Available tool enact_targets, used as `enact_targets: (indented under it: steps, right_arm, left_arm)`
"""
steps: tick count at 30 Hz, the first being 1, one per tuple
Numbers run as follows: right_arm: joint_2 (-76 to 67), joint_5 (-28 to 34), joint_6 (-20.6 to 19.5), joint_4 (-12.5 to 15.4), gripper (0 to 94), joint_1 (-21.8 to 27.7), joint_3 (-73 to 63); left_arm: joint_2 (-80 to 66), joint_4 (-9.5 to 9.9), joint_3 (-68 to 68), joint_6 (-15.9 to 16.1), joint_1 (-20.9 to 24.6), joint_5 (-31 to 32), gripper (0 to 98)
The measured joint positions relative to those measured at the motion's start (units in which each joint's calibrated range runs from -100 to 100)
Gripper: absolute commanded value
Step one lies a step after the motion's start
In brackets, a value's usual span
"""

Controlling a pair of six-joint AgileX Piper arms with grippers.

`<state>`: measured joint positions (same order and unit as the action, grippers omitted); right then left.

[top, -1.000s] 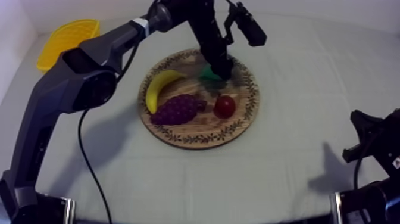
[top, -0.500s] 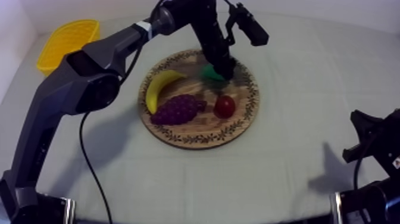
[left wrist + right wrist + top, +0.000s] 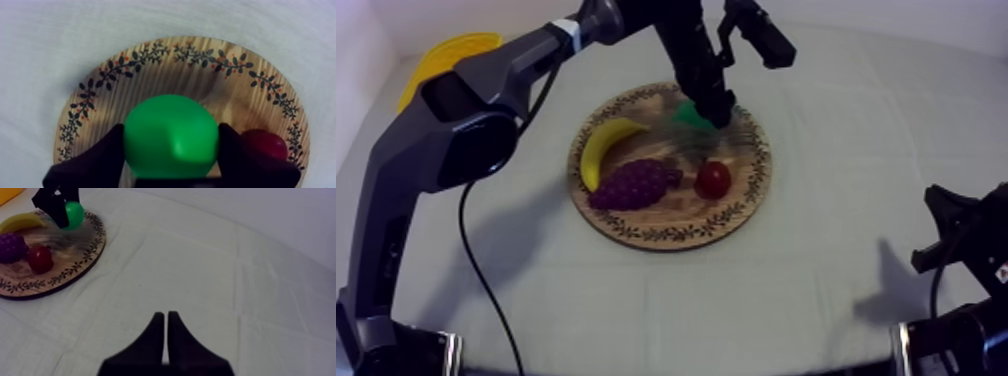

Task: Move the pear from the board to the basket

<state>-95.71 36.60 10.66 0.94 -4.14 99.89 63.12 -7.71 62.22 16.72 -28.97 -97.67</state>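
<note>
Over the wooden board (image 3: 666, 228), the left end effector (image 3: 171, 149) clamps the pear (image 3: 170, 134) between its fingers.

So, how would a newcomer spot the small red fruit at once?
On the table, find the round wooden board. On it, just beside the purple bunch of grapes, sits the small red fruit. It alone is red and round: the banana is yellow, the pear green.
</note>
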Motion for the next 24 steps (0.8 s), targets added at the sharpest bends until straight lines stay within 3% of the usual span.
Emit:
enact_targets:
  steps: [24]
  right_arm:
    - [0.0, 0.0, 0.0, 0.0, 0.4, 0.0, 0.0]
  left_arm:
    - [-26.9, 2.58, -21.9, -1.2, 0.6, 1.8, 45.4]
